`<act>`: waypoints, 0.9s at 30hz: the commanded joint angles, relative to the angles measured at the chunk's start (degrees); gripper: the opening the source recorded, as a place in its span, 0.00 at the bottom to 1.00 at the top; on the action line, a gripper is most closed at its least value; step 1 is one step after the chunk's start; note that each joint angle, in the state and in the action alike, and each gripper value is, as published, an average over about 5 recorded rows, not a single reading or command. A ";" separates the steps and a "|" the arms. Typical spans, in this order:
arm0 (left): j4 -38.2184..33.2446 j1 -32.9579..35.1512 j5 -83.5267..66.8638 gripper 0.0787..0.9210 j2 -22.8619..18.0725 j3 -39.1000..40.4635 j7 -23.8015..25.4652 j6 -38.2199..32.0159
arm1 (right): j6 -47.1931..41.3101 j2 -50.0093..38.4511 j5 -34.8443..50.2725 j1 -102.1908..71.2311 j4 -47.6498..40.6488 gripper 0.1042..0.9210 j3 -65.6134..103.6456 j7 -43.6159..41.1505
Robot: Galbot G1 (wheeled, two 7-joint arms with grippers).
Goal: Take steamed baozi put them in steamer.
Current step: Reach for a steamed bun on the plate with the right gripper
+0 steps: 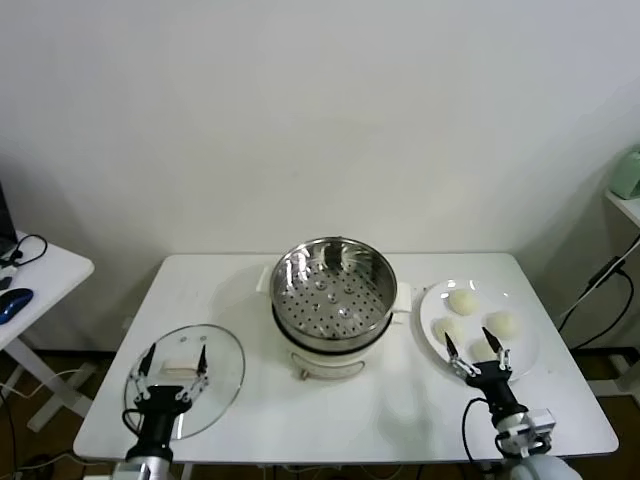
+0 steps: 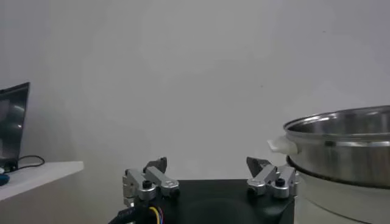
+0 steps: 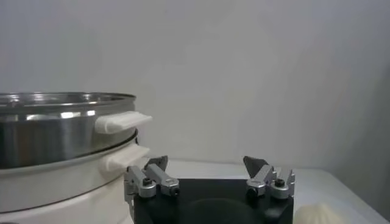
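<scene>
The shiny steel steamer [image 1: 334, 284] with a perforated bottom sits empty on its white pot base at the middle of the table. It also shows in the left wrist view [image 2: 341, 146] and the right wrist view [image 3: 58, 125]. Several cream-white baozi [image 1: 463, 302] lie on a white plate [image 1: 527, 345] at the right; one baozi [image 3: 323, 214] shows in the right wrist view. My right gripper [image 1: 477, 348] is open and empty over the plate's near edge. My left gripper [image 1: 173, 362] is open and empty over the glass lid [image 1: 225, 375] at the front left.
A side table [image 1: 40, 275] with a blue mouse and cables stands at the far left. A shelf with a green object [image 1: 628, 172] is at the far right. A cable hangs beside the table's right edge.
</scene>
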 commanded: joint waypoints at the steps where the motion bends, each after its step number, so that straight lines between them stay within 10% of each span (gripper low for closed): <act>1: 0.11 -0.02 0.20 0.88 0.07 0.06 -0.07 -0.22 | -1.50 -1.88 -2.24 2.47 -0.05 0.88 0.35 -1.06; 18: 1.07 0.68 1.75 0.88 2.52 3.77 -3.80 0.72 | -5.70 -38.37 -16.10 37.11 -22.39 0.88 -16.77 -39.42; 27: 1.14 -0.31 1.01 0.88 3.09 4.02 -3.66 1.44 | 0.69 -37.99 -25.66 73.04 -40.32 0.88 -50.74 -55.40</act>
